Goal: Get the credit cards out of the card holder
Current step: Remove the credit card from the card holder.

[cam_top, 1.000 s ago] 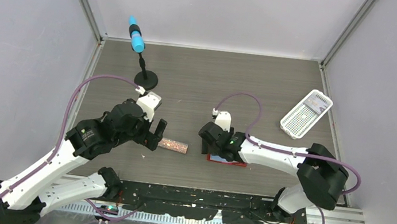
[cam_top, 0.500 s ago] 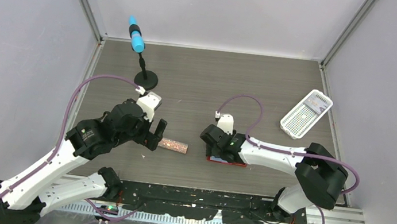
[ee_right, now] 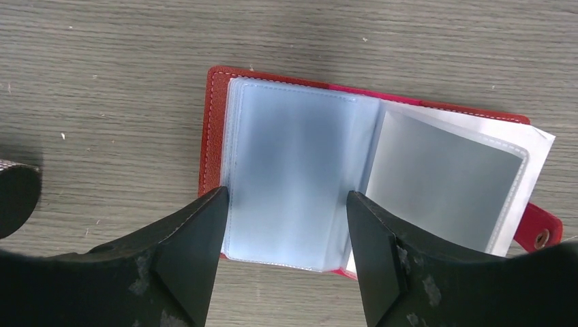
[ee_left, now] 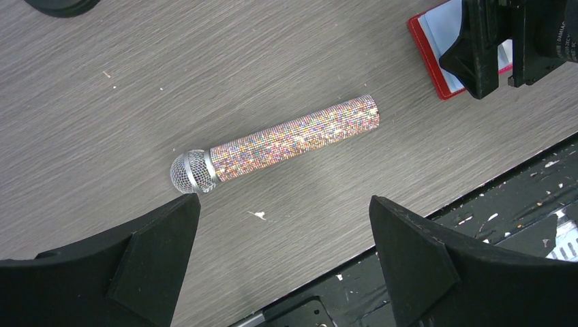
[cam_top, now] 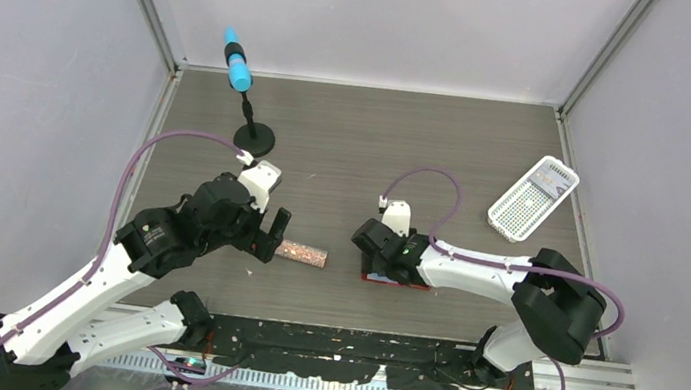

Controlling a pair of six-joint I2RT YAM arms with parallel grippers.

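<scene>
The red card holder (ee_right: 213, 136) lies open on the table, also showing in the left wrist view (ee_left: 428, 54) and, mostly under the arm, in the top view (cam_top: 381, 278). Its left side is a stack of light blue sleeves (ee_right: 293, 163). A pale grey credit card (ee_right: 443, 180) sits in the clear right sleeve. My right gripper (ee_right: 286, 197) hangs open just over the holder, one finger at each side of the left sleeve stack, gripping nothing. My left gripper (ee_left: 284, 201) stands wide open and empty above bare table, near the microphone.
A glittery pink microphone (ee_left: 293, 136) lies between the arms, left of the holder. A white perforated basket (cam_top: 533, 198) sits at the back right. A blue-topped stand on a black base (cam_top: 255, 139) is at the back left. The table's near edge (ee_left: 477, 197) runs under the left gripper.
My right gripper has shifted slightly right and nearer over the card holder. The left arm and the microphone have not moved.
</scene>
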